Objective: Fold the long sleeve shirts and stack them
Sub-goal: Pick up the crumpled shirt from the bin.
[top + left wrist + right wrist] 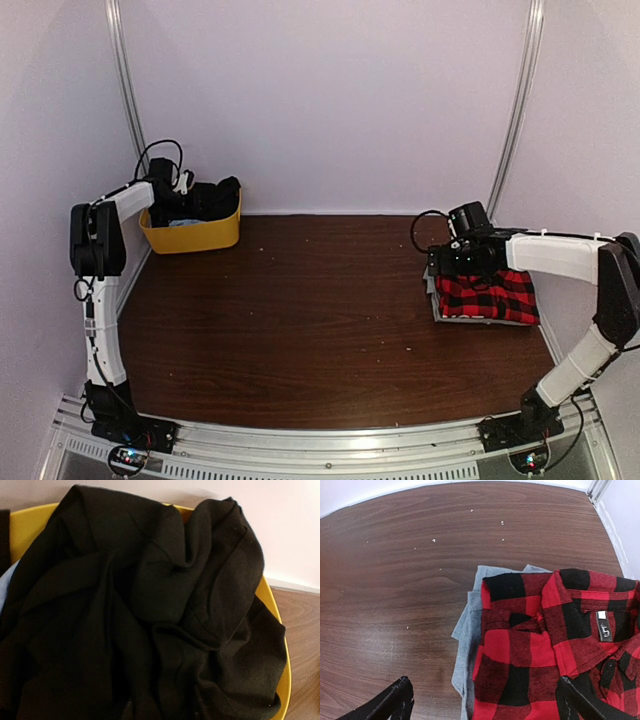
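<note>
black shirt (150, 620) crumpled in yellow bin (30, 525), far left; left gripper (188, 192) down at it, open or closed impossible to tell; folded plaid shirt (535, 650) on grey cloth (466, 630), right; right gripper (484, 690) spread wide above, empty

One black shirt (150, 610), one plaid shirt (535, 650), one grey garment (466, 635), one yellow bin (195, 236), one table (300, 330)

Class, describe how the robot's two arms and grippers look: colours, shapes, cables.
The left arm and right arm have white tubular links, black joint housings and black bases on a silver rail. Thin black cables loop near the wrists. The right gripper has black angular fingers.
</note>
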`<state>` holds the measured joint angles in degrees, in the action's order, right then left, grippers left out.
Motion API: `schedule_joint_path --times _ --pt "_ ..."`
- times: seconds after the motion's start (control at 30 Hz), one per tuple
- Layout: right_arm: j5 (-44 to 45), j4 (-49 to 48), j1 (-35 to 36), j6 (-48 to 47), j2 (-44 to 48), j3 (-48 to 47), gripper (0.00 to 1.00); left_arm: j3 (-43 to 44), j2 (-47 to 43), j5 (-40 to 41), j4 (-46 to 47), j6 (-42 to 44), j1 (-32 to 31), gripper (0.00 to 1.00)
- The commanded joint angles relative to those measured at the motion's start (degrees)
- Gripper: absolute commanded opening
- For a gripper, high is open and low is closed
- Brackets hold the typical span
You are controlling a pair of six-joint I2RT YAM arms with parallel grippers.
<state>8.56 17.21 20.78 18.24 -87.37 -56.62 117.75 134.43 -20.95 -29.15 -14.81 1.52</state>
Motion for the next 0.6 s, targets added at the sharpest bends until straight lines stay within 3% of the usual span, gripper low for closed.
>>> schedule_joint_path --times 0.0,0.07,0.17,0.57 --pt "-0.51 -1.46 2.58 1.51 -1.96 0.94 1.00 0.32 0.69 -6.88 7.09 -1.27 -0.02 0.19" --pt "-0.26 -1.23 3.39 1.77 -1.94 1.19 1.00 0.06 -0.48 -7.56 7.70 -1.28 -0.02 0.08" --pt "-0.32 -1.42 4.12 2.33 -1.39 2.07 1.00 -3.17 -4.95 -8.44 11.30 -1.27 -0.02 0.02" --pt "-1.58 -1.23 5.56 3.25 -0.78 1.77 1.00 -8.95 -24.60 -16.94 21.12 -5.67 -0.10 0.00"
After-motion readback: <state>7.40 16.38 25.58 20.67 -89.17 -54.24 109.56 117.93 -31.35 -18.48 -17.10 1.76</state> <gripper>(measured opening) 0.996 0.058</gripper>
